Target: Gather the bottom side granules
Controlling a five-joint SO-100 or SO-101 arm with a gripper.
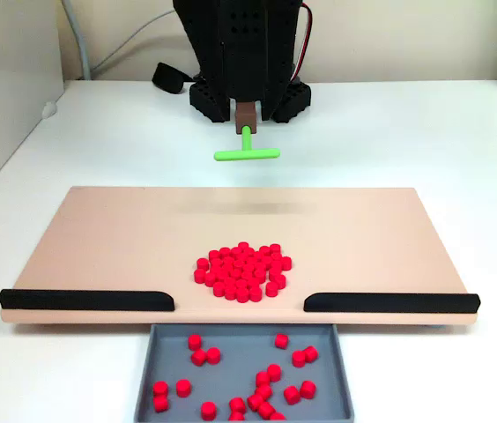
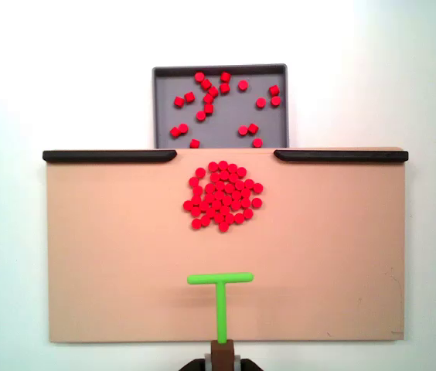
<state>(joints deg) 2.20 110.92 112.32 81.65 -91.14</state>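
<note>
Red granules sit packed in one round pile near the slotted edge of the tan board, well apart from the green T-shaped pusher.

Pinched in the tool by its brown handle block, the pusher hangs above the white bench behind the board; in a fixed view from above its crossbar lies over the board, short of the pile. Two black rails flank a gap leading to the grey tray, where loose pellets lie scattered. Such pellets look light, hard and prone to roll, so they are probably best swept with the crossbar rather than pinched, slowly, lest outer ones slip round the bar ends.
</note>
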